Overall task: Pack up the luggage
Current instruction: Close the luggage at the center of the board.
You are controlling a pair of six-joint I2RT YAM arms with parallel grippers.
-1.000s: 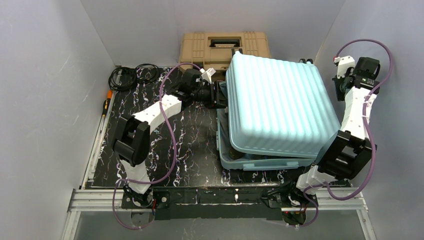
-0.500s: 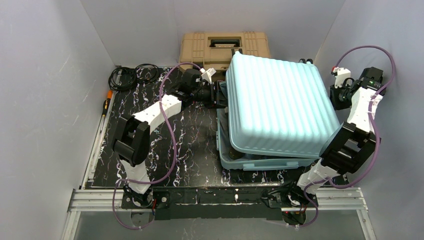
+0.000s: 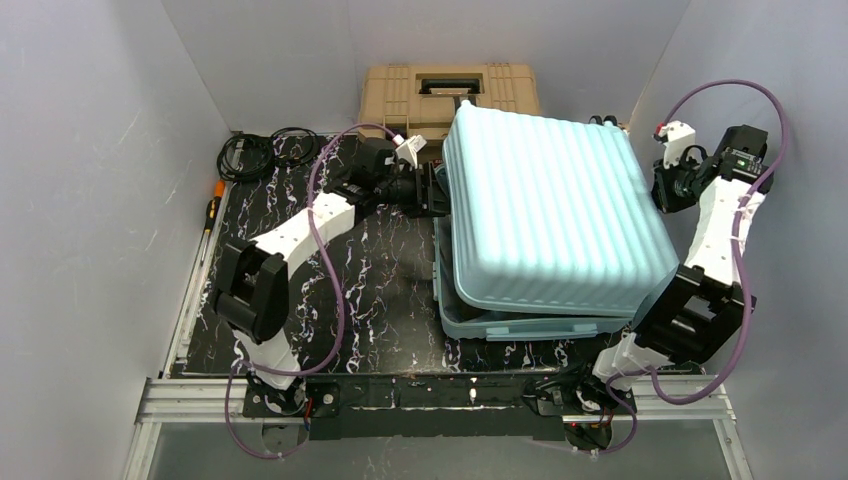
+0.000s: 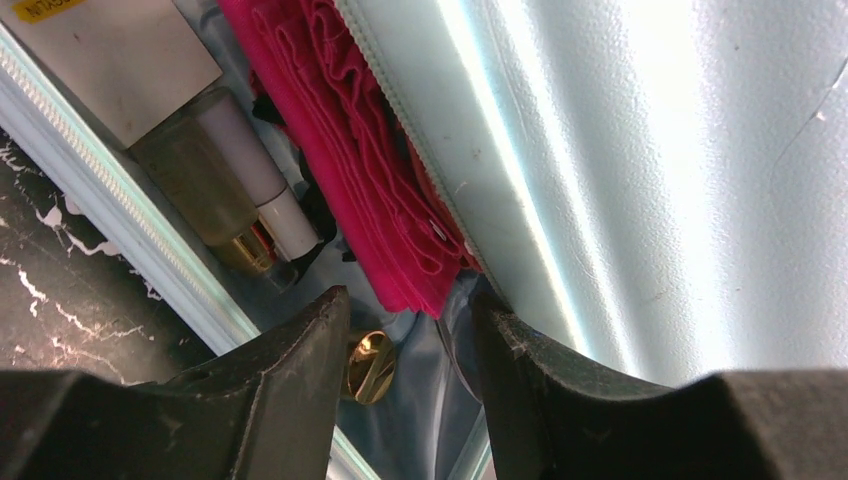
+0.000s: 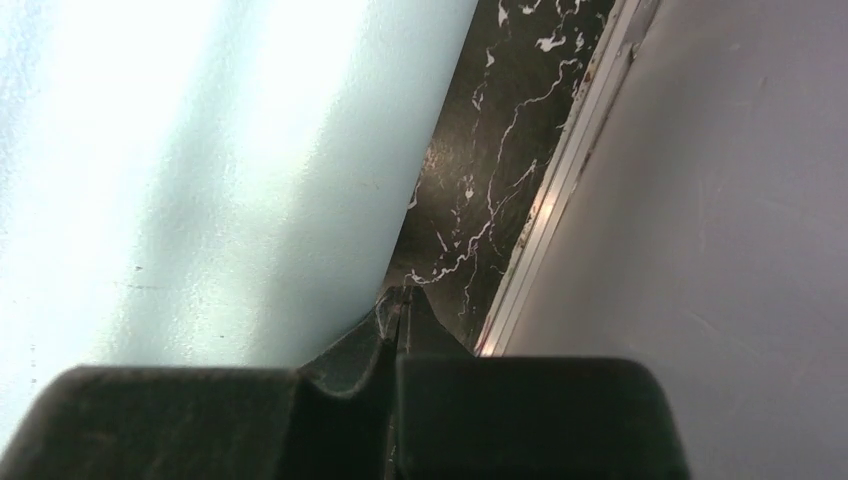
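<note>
Centre-right of the overhead frame we enter the luggage (image 3: 555, 215): a large pale mint-blue hard-shell suitcase with a ribbed shell, lying flat on the black white-veined marbled table (image 3: 380, 290). Its lid is lowered askew over the base, with a gap along the left and near edges. We judge the case packed but not closed.

Left edge of the suitcase, upper middle of frame: left pincer (image 3: 435, 190), fingers partly spread with nothing between them. Its wrist view looks straight into the gap, the lid rim just beside one finger (image 4: 540, 400).
- Folded magenta cloth (image 4: 360, 170), pressed against the lid's zip edge.
- Small olive-and-white bottle with gold collar (image 4: 235, 190).
- Round gold-coloured piece (image 4: 370, 365), kind unclear.

We judge this pincer stands here to guide the lid edge or keep the cloth clear of the zip.

Upper right of frame: right pincer (image 3: 668, 190), fingers pressed together and empty, close beside the suitcase's right flank. We cannot tell whether it touches. We judge closed tips suit pushing the shell.

Top centre, behind the suitcase: tan plastic toolbox with black latches (image 3: 450, 95).
</note>
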